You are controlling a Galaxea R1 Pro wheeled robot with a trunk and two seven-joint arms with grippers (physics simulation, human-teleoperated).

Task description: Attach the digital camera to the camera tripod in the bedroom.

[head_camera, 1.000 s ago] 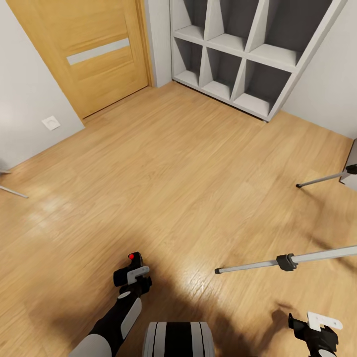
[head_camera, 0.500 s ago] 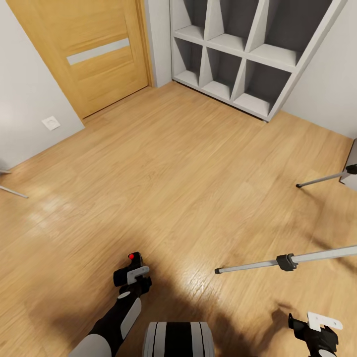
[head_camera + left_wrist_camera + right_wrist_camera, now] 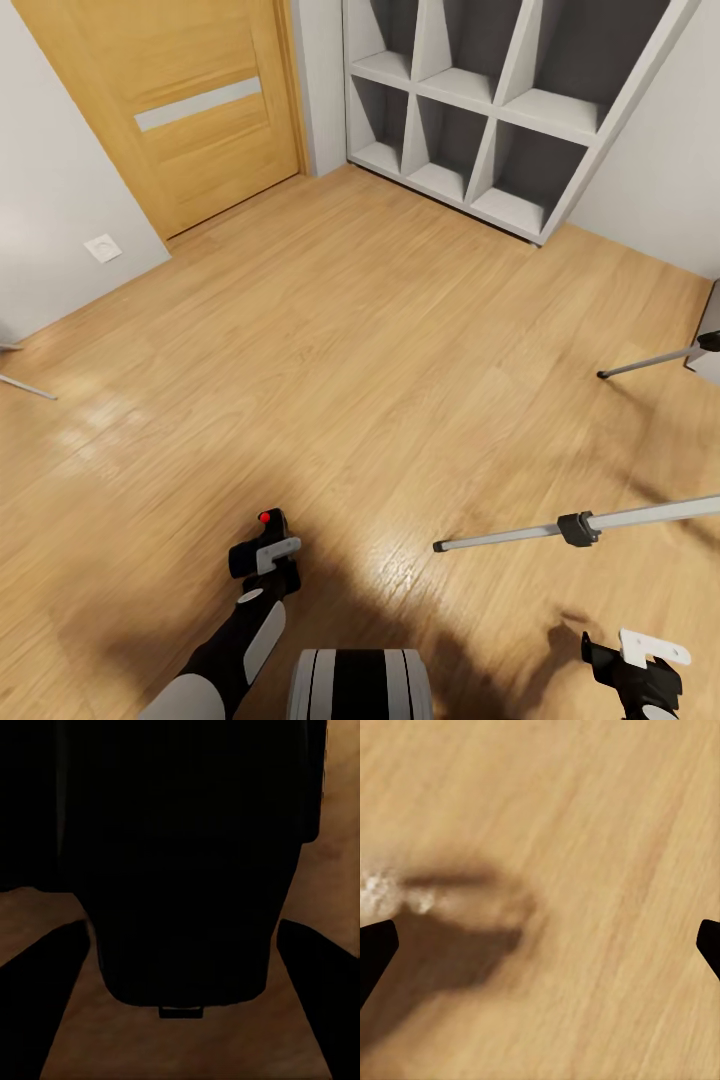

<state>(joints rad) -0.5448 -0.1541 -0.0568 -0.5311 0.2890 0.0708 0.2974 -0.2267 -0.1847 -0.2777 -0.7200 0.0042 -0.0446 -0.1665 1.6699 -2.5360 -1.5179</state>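
Left tool (image 3: 262, 556) clamped on digital camera (image 3: 268, 522), low over wood floor (image 3: 330, 340). Right tool (image 3: 640, 668) fingers spread apart, nothing between. Camera tripod (image 3: 560, 530) legs just ahead of right tool.

Light wood floor (image 3: 330, 340), oak door (image 3: 170, 100) in grey wall (image 3: 50, 210), white cube shelf (image 3: 500, 110) beside it.

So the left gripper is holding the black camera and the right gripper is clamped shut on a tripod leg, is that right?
Not quite. The left gripper does hold the digital camera, but the right gripper is open and holds nothing. The right wrist view shows its fingertips spread wide over bare wood floor. The nearest tripod leg lies apart from it in the head view.
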